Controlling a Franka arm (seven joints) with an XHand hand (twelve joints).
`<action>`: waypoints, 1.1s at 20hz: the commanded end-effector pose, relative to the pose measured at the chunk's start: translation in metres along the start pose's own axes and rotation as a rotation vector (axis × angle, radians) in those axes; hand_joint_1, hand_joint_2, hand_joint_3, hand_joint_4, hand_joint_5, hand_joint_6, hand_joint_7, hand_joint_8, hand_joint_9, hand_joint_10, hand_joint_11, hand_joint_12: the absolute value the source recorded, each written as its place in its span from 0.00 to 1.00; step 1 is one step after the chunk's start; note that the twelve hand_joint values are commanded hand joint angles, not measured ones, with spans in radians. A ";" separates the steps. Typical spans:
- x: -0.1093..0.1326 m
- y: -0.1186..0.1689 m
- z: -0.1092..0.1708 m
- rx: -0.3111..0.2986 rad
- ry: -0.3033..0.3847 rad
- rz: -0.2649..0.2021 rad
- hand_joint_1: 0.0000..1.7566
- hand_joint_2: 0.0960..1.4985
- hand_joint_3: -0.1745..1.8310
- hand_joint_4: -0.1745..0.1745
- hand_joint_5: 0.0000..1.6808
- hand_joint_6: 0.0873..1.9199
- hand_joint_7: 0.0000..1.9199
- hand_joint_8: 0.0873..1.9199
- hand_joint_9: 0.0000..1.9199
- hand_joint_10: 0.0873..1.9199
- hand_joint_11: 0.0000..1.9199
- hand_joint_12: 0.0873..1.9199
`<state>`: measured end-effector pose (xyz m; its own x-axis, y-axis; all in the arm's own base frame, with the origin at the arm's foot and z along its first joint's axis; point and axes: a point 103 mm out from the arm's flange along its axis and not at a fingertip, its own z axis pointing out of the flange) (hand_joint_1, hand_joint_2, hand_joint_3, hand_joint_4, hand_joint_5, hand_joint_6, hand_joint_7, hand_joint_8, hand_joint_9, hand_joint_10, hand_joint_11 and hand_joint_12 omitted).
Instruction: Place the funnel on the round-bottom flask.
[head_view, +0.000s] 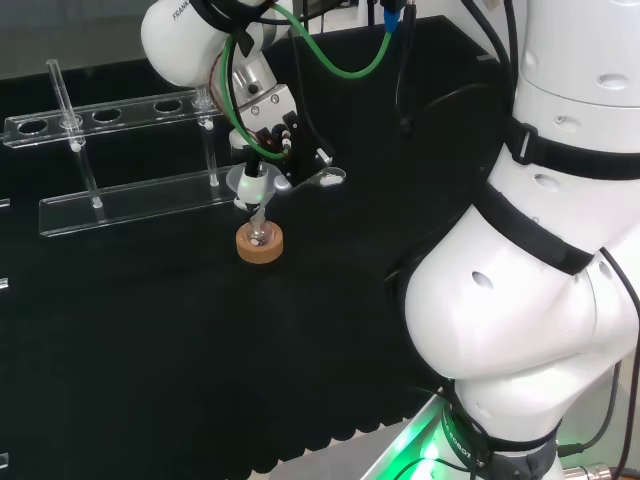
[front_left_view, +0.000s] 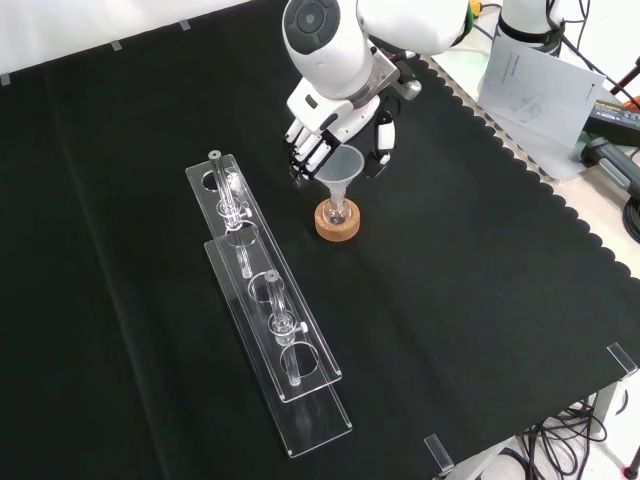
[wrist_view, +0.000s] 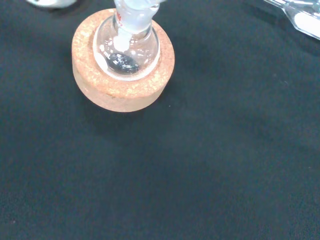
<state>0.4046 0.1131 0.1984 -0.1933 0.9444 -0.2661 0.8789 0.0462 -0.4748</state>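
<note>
A clear funnel (front_left_view: 343, 165) stands upright with its stem in the neck of a small round-bottom flask (front_left_view: 338, 212). The flask sits in a cork ring stand (front_left_view: 337, 227) on the black cloth. The hand (front_left_view: 322, 125) comes down from above, its fingers curled on one side of the funnel's rim and its thumb on the other. In the head view the hand (head_view: 275, 135) sits just above the funnel (head_view: 250, 185) and the cork ring (head_view: 260, 246). The wrist view looks down on the flask (wrist_view: 127, 50), its cork ring (wrist_view: 120, 92) and the funnel's stem (wrist_view: 132, 12).
A long clear plastic test-tube rack (front_left_view: 262, 300) lies to the left of the cork ring in the front view. In the head view the rack (head_view: 130, 200) stands behind it. The cloth's scalloped edge (front_left_view: 520, 170) and papers (front_left_view: 535, 85) lie to the right.
</note>
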 end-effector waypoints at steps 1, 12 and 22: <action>0.003 -0.003 0.002 0.005 -0.001 -0.018 0.39 0.38 0.36 0.35 0.19 0.00 0.02 0.34 0.23 0.32 0.17 0.71; 0.001 -0.024 -0.020 -0.162 0.066 -0.056 0.30 0.39 0.27 0.37 0.10 0.00 0.00 0.23 0.07 0.38 0.10 0.75; -0.032 -0.039 -0.048 -0.204 0.143 -0.068 0.30 0.42 0.23 0.38 0.09 0.00 0.00 0.27 0.09 0.38 0.11 0.75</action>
<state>0.3989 0.0999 0.2299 -0.1710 0.9649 -0.1995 0.9251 0.0875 -0.3694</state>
